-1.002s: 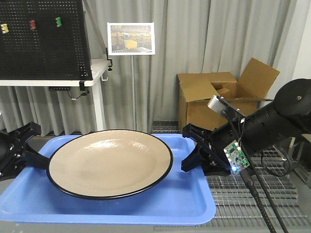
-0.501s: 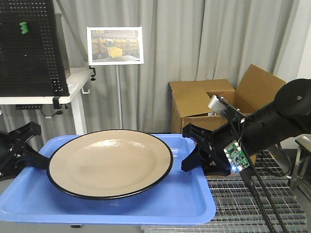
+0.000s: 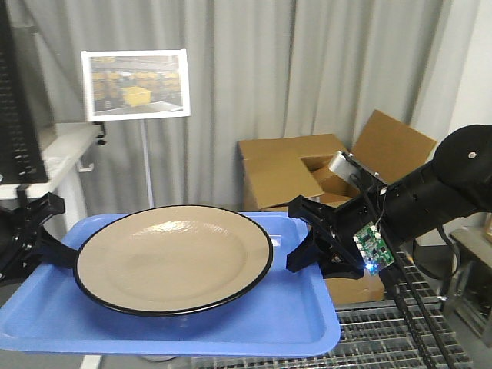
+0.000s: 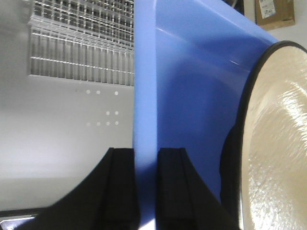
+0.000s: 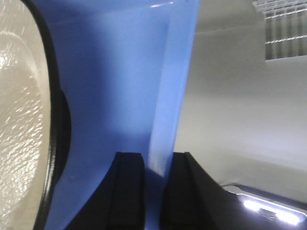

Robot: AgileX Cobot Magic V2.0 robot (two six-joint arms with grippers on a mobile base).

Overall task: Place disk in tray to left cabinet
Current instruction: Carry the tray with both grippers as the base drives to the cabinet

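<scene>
The tan disk (image 3: 173,257) with its thin black rim lies in the blue tray (image 3: 292,315), which is held up in the air. My left gripper (image 3: 46,250) is shut on the tray's left lip and my right gripper (image 3: 304,246) on its right lip. In the left wrist view the lip (image 4: 145,96) runs between the black fingers of the left gripper (image 4: 146,163), with the disk (image 4: 278,134) beside it. The right wrist view shows the right gripper (image 5: 157,167) pinching the tray's edge (image 5: 168,96) next to the disk (image 5: 21,110). The cabinet is out of view.
Open cardboard boxes (image 3: 292,169) stand behind the tray at the right. A picture on a thin stand (image 3: 134,83) and a white table (image 3: 65,150) with a black pegboard (image 3: 11,115) are at the left. Grey curtains (image 3: 254,69) hang behind; metal grating (image 3: 384,338) covers the floor.
The whole background has slid left in the front view: the picture stand, table and boxes all shifted. The tray, disk and both grippers keep the same place in the frame.
</scene>
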